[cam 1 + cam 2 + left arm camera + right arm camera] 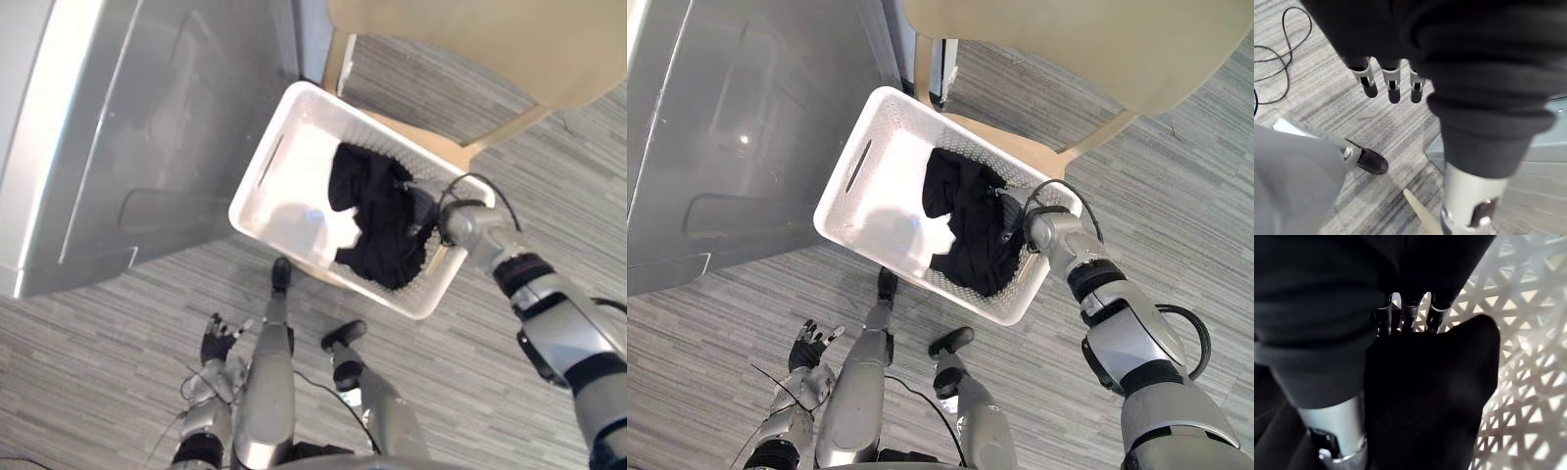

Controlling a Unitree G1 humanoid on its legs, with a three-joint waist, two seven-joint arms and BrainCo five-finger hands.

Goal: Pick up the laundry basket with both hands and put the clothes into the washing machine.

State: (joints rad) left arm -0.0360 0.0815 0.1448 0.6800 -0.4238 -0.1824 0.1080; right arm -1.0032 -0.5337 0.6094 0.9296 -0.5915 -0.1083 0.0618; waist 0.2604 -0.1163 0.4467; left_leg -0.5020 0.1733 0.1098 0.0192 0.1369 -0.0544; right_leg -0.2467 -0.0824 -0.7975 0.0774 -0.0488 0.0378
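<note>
The white laundry basket rests on a light wooden chair, beside the big grey washing machine. A heap of black clothes fills the basket's right half. My right hand reaches in over the basket's right rim and lies on that heap. In the right wrist view its straight fingers press on the black clothes by the lattice wall, with cloth bulging between fingers and thumb. My left hand hangs low over the floor, well short of the basket, fingers spread and holding nothing.
The chair's beige backrest juts out above the seat at the top right. Grey striped floor spreads below the machine and around the basket. The basket's left wall has a slot handle facing the machine.
</note>
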